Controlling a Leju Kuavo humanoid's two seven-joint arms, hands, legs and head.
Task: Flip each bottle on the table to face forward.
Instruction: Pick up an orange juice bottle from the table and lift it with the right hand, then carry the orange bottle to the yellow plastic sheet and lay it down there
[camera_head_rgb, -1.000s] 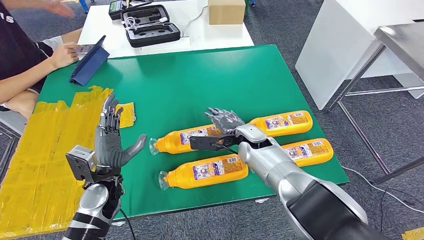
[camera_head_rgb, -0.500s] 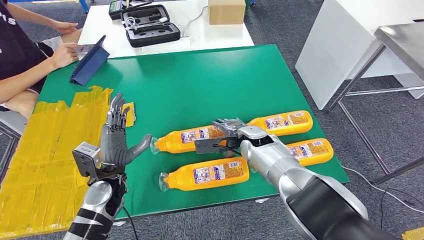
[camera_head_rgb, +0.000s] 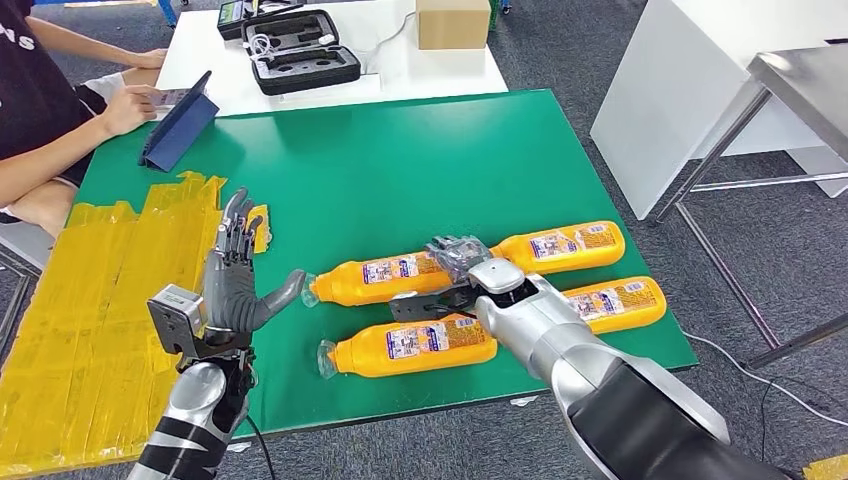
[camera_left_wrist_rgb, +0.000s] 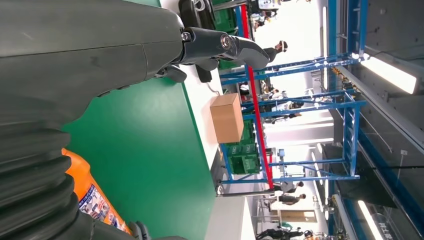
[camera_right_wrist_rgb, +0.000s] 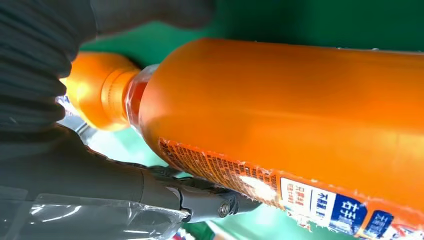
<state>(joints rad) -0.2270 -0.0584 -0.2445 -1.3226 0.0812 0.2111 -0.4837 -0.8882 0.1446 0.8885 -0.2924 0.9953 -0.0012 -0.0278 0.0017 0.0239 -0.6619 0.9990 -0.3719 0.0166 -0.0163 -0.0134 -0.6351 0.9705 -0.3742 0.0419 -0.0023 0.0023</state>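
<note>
Reaching among four orange bottles (camera_head_rgb: 412, 347), our right hand (camera_head_rgb: 455, 268) rests fingers on one (camera_head_rgb: 385, 276), grasp unclear; our left hand (camera_head_rgb: 237, 285) hangs spread at nine o'clock, a blue tablet (camera_head_rgb: 178, 122) beyond at eleven.

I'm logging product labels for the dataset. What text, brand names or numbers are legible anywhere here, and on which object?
None can be read in full.
Orange plastic bottles lying on the green table: white-and-blue labels, print too small in the head view.
Bottle by the right hand: its label carries white characters on blue in the right wrist view, too blurred to read.
Person's black shirt: white letters, cut off at the edge.
Brown cardboard box: no print seen.
</note>
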